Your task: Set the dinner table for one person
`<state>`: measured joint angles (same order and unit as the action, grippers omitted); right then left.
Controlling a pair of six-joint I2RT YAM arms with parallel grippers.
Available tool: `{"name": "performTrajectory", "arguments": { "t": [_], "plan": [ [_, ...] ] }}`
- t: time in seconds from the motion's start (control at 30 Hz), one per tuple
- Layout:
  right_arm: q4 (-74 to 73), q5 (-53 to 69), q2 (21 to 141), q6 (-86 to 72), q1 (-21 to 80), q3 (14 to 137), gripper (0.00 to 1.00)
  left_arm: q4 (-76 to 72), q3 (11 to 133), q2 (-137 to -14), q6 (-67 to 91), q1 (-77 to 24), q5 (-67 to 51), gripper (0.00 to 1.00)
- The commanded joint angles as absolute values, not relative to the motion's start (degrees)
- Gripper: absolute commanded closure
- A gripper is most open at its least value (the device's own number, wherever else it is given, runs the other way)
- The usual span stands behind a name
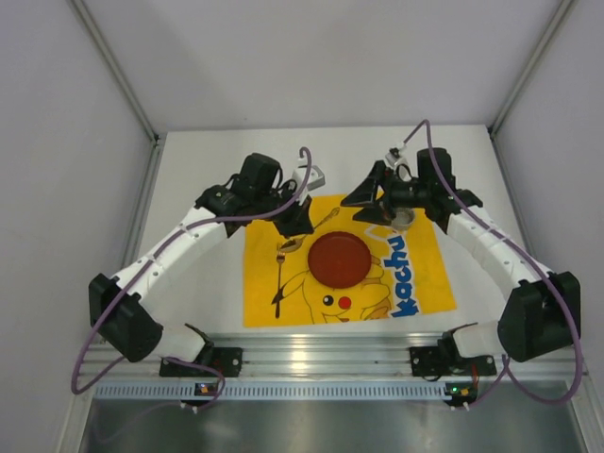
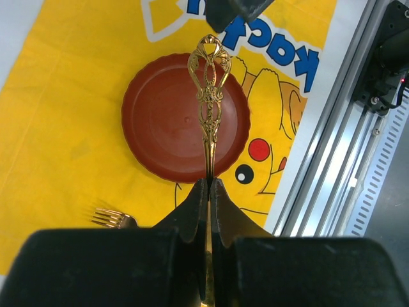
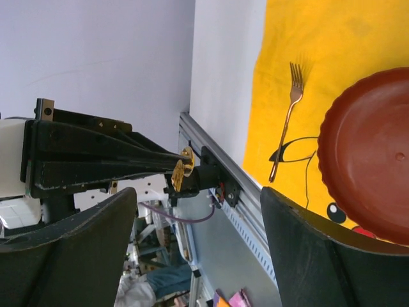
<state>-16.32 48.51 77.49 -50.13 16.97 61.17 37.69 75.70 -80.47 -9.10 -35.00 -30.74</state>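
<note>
1. The mat (image 1: 425, 283) is lying on the dinner table (image 1: 189, 189), close to the near rail (image 1: 330, 344), between both arms.
2. The plate (image 1: 340, 260) is sitting on the mat's middle.
3. The fork (image 3: 285, 126) is lying on the mat left of the plate, tines pointing away.
4. The left gripper (image 1: 294, 222) is hanging over the mat's far-left corner, pinching a piece of cutlery (image 2: 209, 96); the right gripper (image 1: 377, 209) is hovering over the far-right part.

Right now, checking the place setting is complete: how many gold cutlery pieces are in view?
2. A fork lies on the yellow mat beside the red plate; an ornate-handled piece is clamped in the left gripper, its spoon bowl showing. More may be hidden.
</note>
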Motion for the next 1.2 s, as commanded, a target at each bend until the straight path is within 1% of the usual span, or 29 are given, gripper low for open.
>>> {"name": "performTrajectory", "arguments": {
  "t": [0.0, 0.1, 0.13, 0.2, 0.23, 0.3, 0.4, 0.5, 0.53, 0.57, 0.83, 1.17],
  "plan": [
    [-12.0, 48.5, 79.4, -52.4, 20.0, 63.8, 0.22, 36.0, 75.0, -78.6, -9.1, -35.9, -32.6, 1.00],
    [-10.5, 47.9, 80.6, -53.3, 21.5, 64.0, 0.26, 35.4, 74.7, -78.7, -8.7, -36.1, -33.1, 1.00],
    [-9.9, 47.9, 80.8, -53.9, 21.7, 64.0, 0.31, 35.4, 74.7, -78.7, -8.6, -36.2, -33.4, 1.00],
    [-8.8, 48.2, 81.7, -54.3, 22.6, 64.3, 0.36, 35.1, 74.7, -78.7, -8.5, -36.3, -33.2, 1.00],
    [-8.9, 48.3, 82.1, -54.2, 22.9, 64.7, 0.42, 35.1, 74.6, -78.7, -8.5, -36.3, -33.2, 1.00],
    [-8.9, 48.4, 82.9, -54.1, 23.6, 65.5, 0.47, 35.1, 74.5, -78.7, -8.6, -36.3, -33.2, 1.00],
    [-8.8, 48.5, 83.7, -53.7, 24.0, 65.7, 0.60, 35.1, 74.2, -78.7, -8.6, -36.5, -33.0, 1.00],
    [-8.8, 48.7, 84.0, -53.5, 24.3, 65.7, 0.80, 35.0, 73.7, -78.3, -8.6, -36.5, -32.3, 1.00],
    [-8.9, 48.7, 84.0, -53.5, 24.3, 65.7, 0.95, 35.0, 73.5, -78.3, -8.6, -36.5, -32.0, 1.00],
    [-8.9, 48.8, 84.1, -53.4, 24.3, 65.7, 1.00, 34.8, 73.3, -78.3, -8.4, -36.5, -31.6, 1.00],
    [-10.8, 49.7, 81.3, -51.0, 24.3, 64.3, 1.00, 33.7, 72.8, -80.1, -7.7, -36.5, -28.1, 1.00],
    [-15.3, 52.2, 73.7, -47.6, 24.3, 59.2, 1.00, 33.1, 77.1, -86.6, -10.7, -36.5, -30.2, 1.00]
  ]
}}
